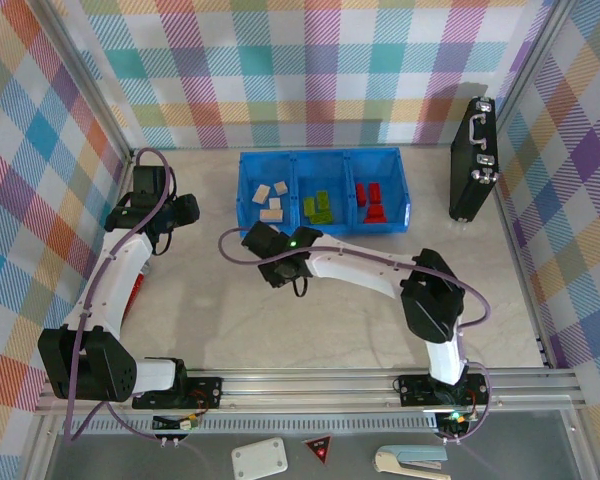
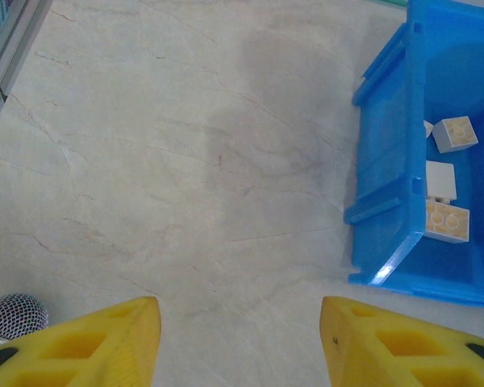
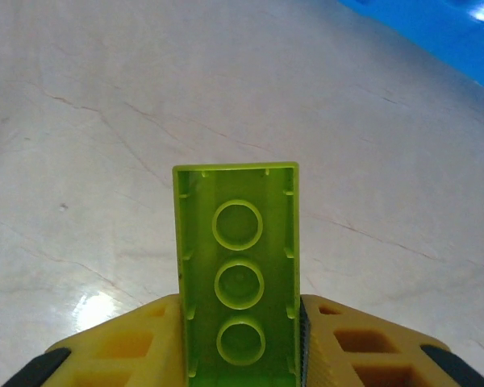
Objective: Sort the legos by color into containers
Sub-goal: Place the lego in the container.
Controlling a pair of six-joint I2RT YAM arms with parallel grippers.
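The blue three-compartment tray (image 1: 320, 154) stands at the back middle of the table. Its left compartment holds tan bricks (image 1: 271, 201), the middle one lime green bricks (image 1: 321, 206), the right one red bricks (image 1: 370, 200). My right gripper (image 3: 238, 343) is shut on a lime green brick (image 3: 238, 242), hollow underside toward the camera, above bare table just in front of the tray's left end (image 1: 265, 243). My left gripper (image 2: 240, 330) is open over bare table, left of the tray (image 2: 383, 211); tan bricks (image 2: 447, 222) lie inside it.
A black hard case (image 1: 473, 160) stands upright at the back right. A red stick (image 1: 134, 292) lies partly under the left arm, and its grey mesh tip (image 2: 13, 311) is near my left finger. Metal frame rails and checked walls bound the table.
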